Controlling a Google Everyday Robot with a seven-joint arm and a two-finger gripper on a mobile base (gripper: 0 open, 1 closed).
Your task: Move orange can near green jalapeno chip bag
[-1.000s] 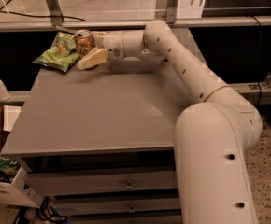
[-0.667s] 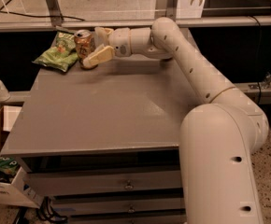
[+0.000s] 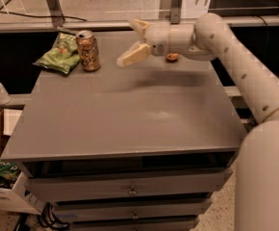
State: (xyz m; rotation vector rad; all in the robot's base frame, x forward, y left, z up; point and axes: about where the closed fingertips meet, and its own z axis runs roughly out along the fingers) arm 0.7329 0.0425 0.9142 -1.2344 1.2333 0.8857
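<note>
The orange can point(image 3: 88, 51) stands upright at the far left of the table point(image 3: 130, 114). Its left side touches or just overlaps the green chip bag point(image 3: 58, 57), which lies flat at the far left corner. Judged from this, the can is already where the task wants it.

The gripper point(image 3: 133, 41) hangs above the far middle of the table, to the right of the can and apart from it. Its two fingers point(image 3: 132, 57) are spread wide, with nothing between them.

The main risk now is the arm itself. A sweep to the left could clip the can, and a tall, narrow can on a smooth top would tip or roll off the near edge. The bag is light and would slide if the can were pushed into it. A small orange fruit point(image 3: 172, 57) sits just behind the wrist and could be knocked rolling.

The can is a coppery metal cylinder with a shiny silver top. The bag is crinkled, glossy film, soft and uneven. The table top is flat, matt grey and hard. The fingers are pale, smooth and tapered like paddles.
</note>
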